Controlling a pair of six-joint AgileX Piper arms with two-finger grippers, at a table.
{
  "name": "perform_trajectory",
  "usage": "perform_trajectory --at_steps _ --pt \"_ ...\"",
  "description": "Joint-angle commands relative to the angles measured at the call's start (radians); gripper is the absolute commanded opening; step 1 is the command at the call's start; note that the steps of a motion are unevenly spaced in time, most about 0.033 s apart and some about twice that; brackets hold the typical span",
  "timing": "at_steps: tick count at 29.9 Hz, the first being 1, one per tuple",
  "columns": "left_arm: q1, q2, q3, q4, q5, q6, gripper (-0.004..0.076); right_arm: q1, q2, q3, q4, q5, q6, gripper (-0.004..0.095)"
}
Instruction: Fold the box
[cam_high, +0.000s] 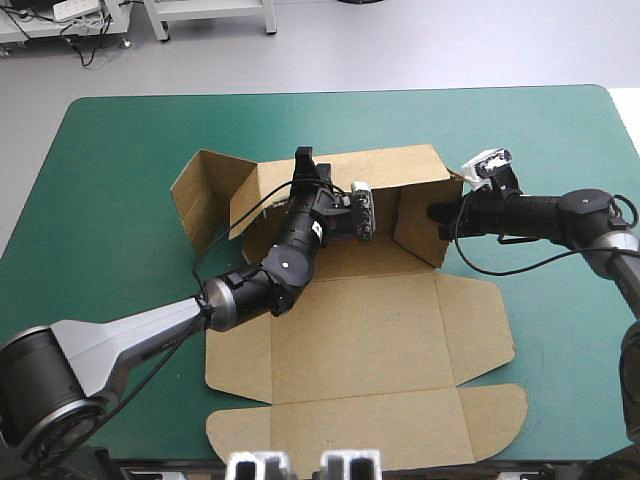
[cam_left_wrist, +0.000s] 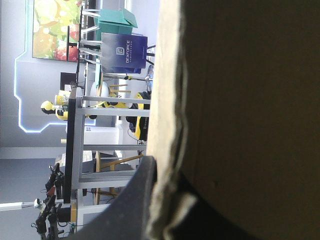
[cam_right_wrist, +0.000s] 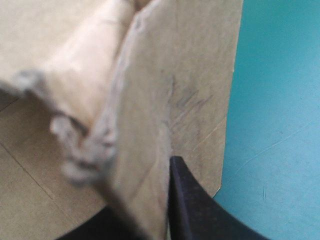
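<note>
A cut sheet of brown board, the box (cam_high: 370, 340), lies at the middle of the table (cam_high: 120, 150) with its teal-green cover. Its near half is flat, with the round-cornered lid panel (cam_high: 370, 430) at the table's near edge. The far half has walls raised: a long far wall (cam_high: 395, 168), a right side wall (cam_high: 418, 228) and loose, half-standing flaps at the left end (cam_high: 200, 195).

The left arm comes in from the near left corner, runs diagonally over the flat board and bends up at the wrist. This brings the left end effector (cam_high: 305, 163) to the top edge of the far wall, toward its left end. In the left wrist view the board's pale cut edge (cam_left_wrist: 167, 100) runs straight into this end effector (cam_left_wrist: 165, 217). One black finger (cam_left_wrist: 132, 200) lies against one face and a dark shape shows on the other, so it is clamped on the box.

The right arm reaches in low and nearly level from the table's right side. The right end effector (cam_high: 437, 213) meets the right side wall at its outer face. In the right wrist view that wall stands between its fingers (cam_right_wrist: 190, 210). This end effector (cam_right_wrist: 155, 222) is all but closed, pinching the board, with teal-green cover just beyond the wall's edge.
</note>
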Motion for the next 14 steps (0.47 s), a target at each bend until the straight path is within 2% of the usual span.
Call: perform_trajectory --at_steps 1,5,8,14 --pt "-0.003 -0.017 -0.015 0.038 -0.021 -0.008 -0.0009 0.000 -0.023 -0.027 0.076 0.023 0.025 -0.0003" --pt "-0.003 0.018 -0.015 0.038 -0.008 0.071 0.0027 0.000 -0.023 -0.027 0.074 0.023 0.047 -0.0003" --pt "-0.001 0.026 -0.015 0.038 -0.008 0.086 0.0104 0.000 -0.023 -0.027 0.074 0.023 0.053 -0.0003" --pt "0.001 0.026 -0.015 0.038 -0.008 0.086 0.0391 0.000 -0.023 -0.027 0.071 0.023 0.064 -0.0003"
